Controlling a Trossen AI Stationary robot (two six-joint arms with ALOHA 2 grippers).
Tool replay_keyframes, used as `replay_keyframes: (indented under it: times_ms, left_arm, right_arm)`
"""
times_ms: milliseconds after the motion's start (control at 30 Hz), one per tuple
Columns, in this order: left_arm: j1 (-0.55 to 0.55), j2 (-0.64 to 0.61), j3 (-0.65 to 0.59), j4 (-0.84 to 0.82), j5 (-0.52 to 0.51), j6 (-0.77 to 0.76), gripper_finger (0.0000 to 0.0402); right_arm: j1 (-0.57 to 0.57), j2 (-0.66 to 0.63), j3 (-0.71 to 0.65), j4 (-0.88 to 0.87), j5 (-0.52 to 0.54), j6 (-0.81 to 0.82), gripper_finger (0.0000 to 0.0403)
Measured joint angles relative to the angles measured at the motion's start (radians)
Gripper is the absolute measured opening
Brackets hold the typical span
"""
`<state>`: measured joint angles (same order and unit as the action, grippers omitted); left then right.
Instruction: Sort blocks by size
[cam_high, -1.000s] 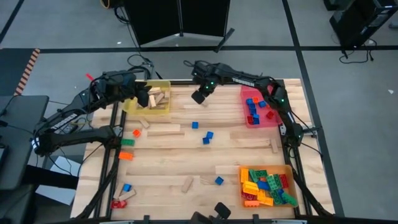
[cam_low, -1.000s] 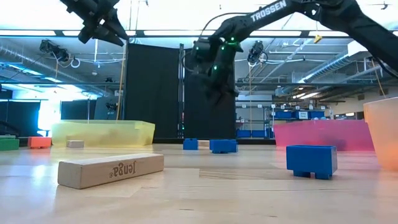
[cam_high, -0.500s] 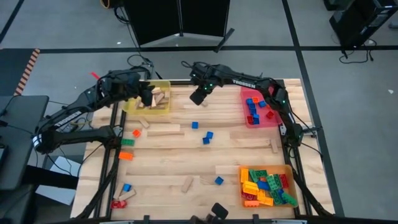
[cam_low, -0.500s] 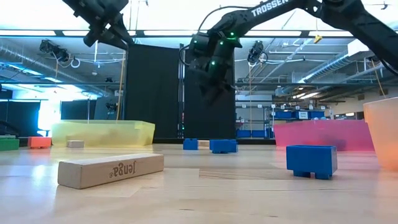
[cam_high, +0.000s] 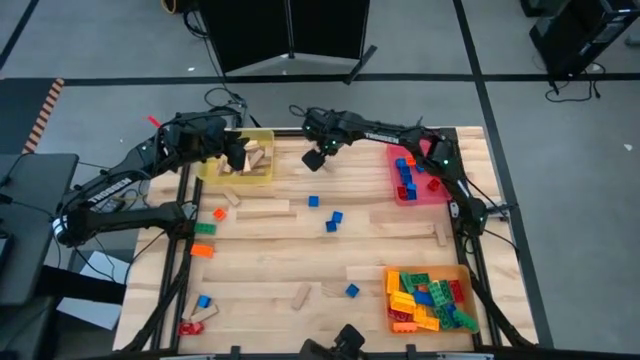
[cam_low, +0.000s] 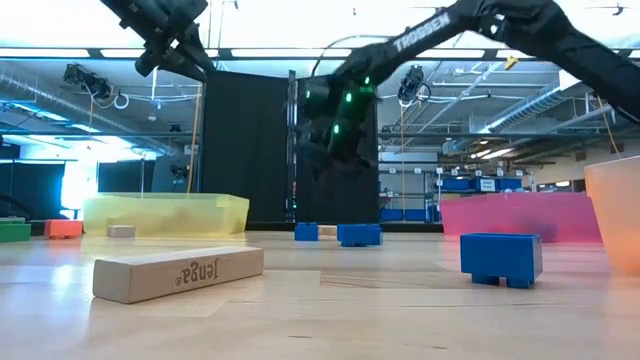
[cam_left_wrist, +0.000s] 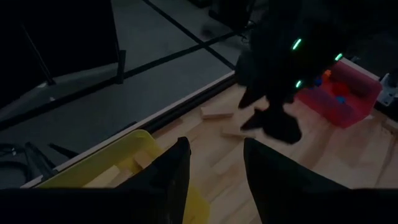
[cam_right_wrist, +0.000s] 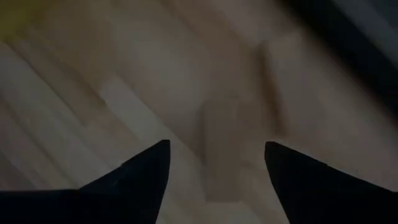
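Beneath right gripper (cam_right_wrist: 214, 168), wooden block (cam_right_wrist: 225, 146), lengthwise between fingers

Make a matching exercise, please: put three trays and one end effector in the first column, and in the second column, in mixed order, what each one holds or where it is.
Column 1
1. yellow tray
2. red tray
3. orange tray
4. right end effector

Column 2
A. small blue and red bricks, at the table's far right
B. above bare wood at the far edge, fingers apart, holding nothing
C. plain tan wooden blocks, at the far left corner
D. a heap of bricks in many colours, at the near right corner

Pairs: 1-C, 2-A, 3-D, 4-B
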<state>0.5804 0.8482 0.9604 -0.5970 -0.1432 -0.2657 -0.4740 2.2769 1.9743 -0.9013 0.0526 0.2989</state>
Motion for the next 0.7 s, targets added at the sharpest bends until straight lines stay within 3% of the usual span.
replay_keyframes:
  times_ms: [200, 367, 567, 700]
  left_arm:
    - [0.001, 0.000, 0.000, 0.000, 0.002, 0.000, 0.0157]
    - [0.001, 0.002, 0.000, 0.000, 0.002, 0.000, 0.0157]
    - [0.001, 0.003, 0.000, 0.001, 0.002, 0.000, 0.0157]
    - [0.001, 0.003, 0.000, 0.000, 0.002, 0.000, 0.0157]
  right_arm:
    - [-0.013, 0.111, 0.000, -0.052, -0.101, 0.015, 0.0259]
    - [-0.011, 0.118, 0.012, -0.048, -0.094, -0.039, 0.0213]
    - [-0.004, 0.124, 0.005, -0.064, -0.077, -0.047, 0.0127]
    - [-0.003, 0.122, -0.001, -0.073, -0.078, -0.056, 0.0122]
